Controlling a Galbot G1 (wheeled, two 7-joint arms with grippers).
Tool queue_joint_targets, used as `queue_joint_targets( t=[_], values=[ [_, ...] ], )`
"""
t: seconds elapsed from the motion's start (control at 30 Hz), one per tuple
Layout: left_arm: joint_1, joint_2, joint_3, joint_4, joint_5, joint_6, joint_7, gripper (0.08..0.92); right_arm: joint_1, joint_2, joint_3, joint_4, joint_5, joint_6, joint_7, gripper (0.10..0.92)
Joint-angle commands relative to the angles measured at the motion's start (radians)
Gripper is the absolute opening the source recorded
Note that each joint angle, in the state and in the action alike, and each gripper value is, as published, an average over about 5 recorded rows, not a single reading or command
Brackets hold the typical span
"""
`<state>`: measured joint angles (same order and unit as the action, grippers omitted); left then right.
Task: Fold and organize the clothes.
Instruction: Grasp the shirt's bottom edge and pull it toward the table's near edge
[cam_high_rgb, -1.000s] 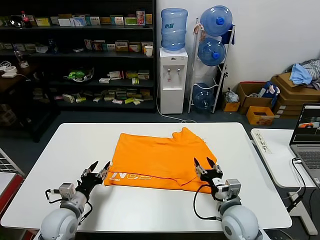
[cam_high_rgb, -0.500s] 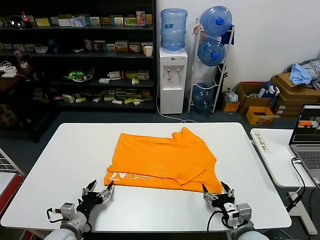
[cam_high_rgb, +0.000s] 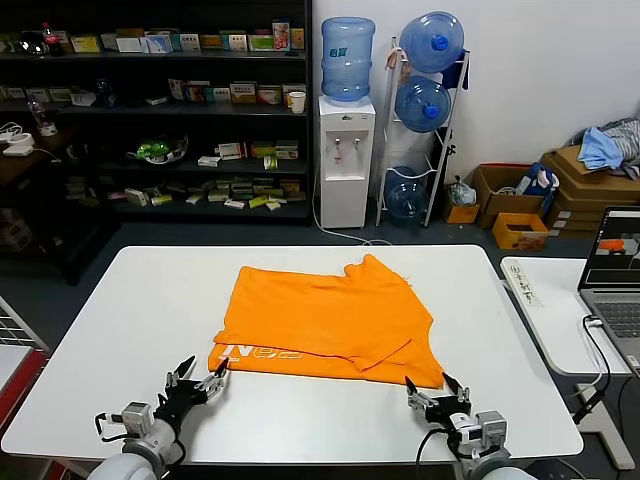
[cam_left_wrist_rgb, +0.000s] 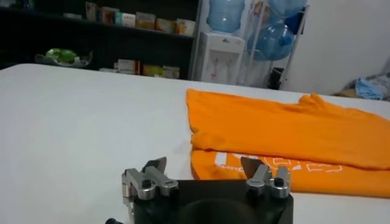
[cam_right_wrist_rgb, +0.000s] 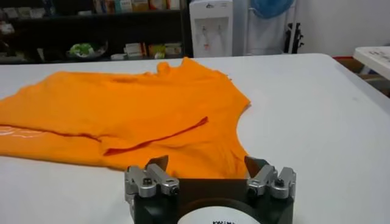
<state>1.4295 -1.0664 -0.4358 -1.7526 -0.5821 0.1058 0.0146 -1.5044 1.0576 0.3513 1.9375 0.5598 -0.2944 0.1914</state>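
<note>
The clothes are one bright orange T-shirt (cam_high_rgb: 325, 315), lying partly folded in the middle of the white table (cam_high_rgb: 110, 330). White lettering (cam_high_rgb: 255, 352) shows on its near left strip. My left gripper (cam_high_rgb: 200, 373) hovers open just short of the shirt's near left corner, nothing between its fingers. My right gripper (cam_high_rgb: 428, 390) stands open at the near right corner, likewise empty. In the left wrist view the shirt (cam_left_wrist_rgb: 274, 125) lies just past the open left gripper (cam_left_wrist_rgb: 204, 164). In the right wrist view the shirt (cam_right_wrist_rgb: 122, 112) spreads out beyond the open right gripper (cam_right_wrist_rgb: 206, 163).
A side table at the right carries an open laptop (cam_high_rgb: 615, 275) and cables. Behind the table stand shelves (cam_high_rgb: 160, 110), a water dispenser (cam_high_rgb: 347, 150) and a bottle rack (cam_high_rgb: 425, 110). A pale blue cloth heap (cam_high_rgb: 605, 145) rests on cardboard boxes, far right.
Both grippers have drawn back from the shirt's near edge towards the table's front and sunk lower. The shirt lies still, and little has moved in the last half second.
</note>
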Motion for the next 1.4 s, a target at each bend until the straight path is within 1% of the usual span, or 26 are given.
queue_joint_targets(
  t=[0.03,0.2,0.5,0.63,0.7,0.77,0.87,1.03,1.13,1.27,1.4],
  values=[
    [-0.01,0.004,0.011,0.011,-0.004,0.024,-0.004,0.771,0.004,0.002,0.004,-0.008,0.037,-0.026,0.008,0.679],
    [-0.016,0.009,0.017,0.021,-0.006,0.04,-0.008,0.636,0.014,0.0,0.004,-0.015,0.058,-0.039,0.018,0.515],
    [-0.011,0.007,0.025,0.019,-0.023,0.051,-0.007,0.376,-0.001,-0.01,0.014,0.013,0.055,-0.024,0.028,0.255],
    [-0.001,0.009,0.02,-0.003,-0.035,0.048,-0.008,0.254,-0.014,-0.017,0.017,0.033,0.058,-0.02,0.037,0.153],
    [0.01,0.019,0.016,-0.026,-0.059,0.051,-0.014,0.202,-0.029,-0.025,0.02,0.051,0.066,-0.021,0.044,0.129],
    [0.032,0.042,0.012,-0.059,-0.106,0.065,-0.027,0.143,-0.051,-0.041,0.023,0.078,0.081,-0.027,0.055,0.125],
    [0.088,0.105,0.007,-0.114,-0.184,0.091,-0.051,0.098,-0.102,-0.078,0.032,0.13,0.115,-0.038,0.081,0.125],
    [0.245,0.217,-0.044,-0.221,-0.294,0.123,-0.091,0.096,-0.24,-0.153,0.065,0.231,0.172,-0.053,0.129,0.125],
    [0.347,0.265,-0.071,-0.297,-0.342,0.138,-0.121,0.096,-0.315,-0.189,0.082,0.29,0.207,-0.068,0.18,0.125],
    [0.476,0.295,-0.092,-0.378,-0.353,0.145,-0.151,0.096,-0.386,-0.226,0.111,0.349,0.255,-0.092,0.242,0.125],
    [0.544,0.299,-0.13,-0.428,-0.376,0.157,-0.183,0.096,-0.418,-0.242,0.131,0.376,0.281,-0.114,0.268,0.131]
  ],
)
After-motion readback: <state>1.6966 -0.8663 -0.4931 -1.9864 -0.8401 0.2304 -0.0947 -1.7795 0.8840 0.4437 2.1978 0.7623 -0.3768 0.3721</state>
